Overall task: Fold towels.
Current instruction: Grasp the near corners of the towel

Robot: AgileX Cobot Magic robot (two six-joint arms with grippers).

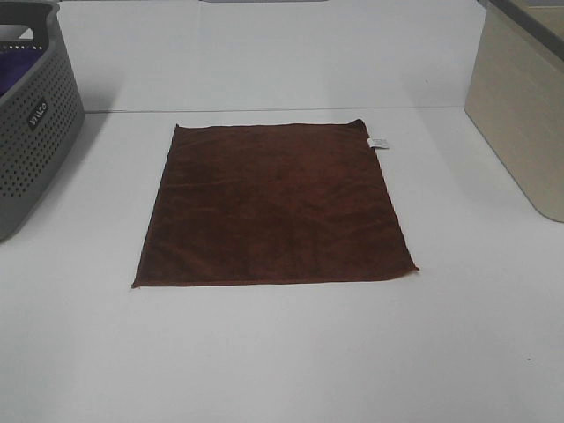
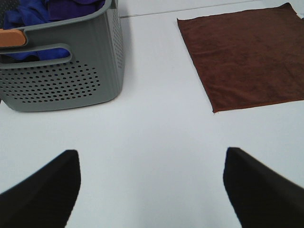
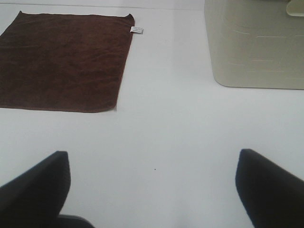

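A dark reddish-brown square towel (image 1: pixel 273 204) lies flat and unfolded in the middle of the white table, with a small white care tag (image 1: pixel 378 143) at its far right corner. It also shows in the left wrist view (image 2: pixel 247 57) and the right wrist view (image 3: pixel 64 61). Neither arm shows in the high view. My left gripper (image 2: pixel 152 190) is open and empty over bare table, well short of the towel's near left corner. My right gripper (image 3: pixel 152 190) is open and empty over bare table, off the towel's right side.
A grey perforated basket (image 1: pixel 31 123) stands at the left edge, holding purple and blue cloth (image 2: pixel 42 12). A beige bin (image 1: pixel 524 106) stands at the right edge, also in the right wrist view (image 3: pixel 256 45). White table (image 1: pixel 282 352) surrounds the towel.
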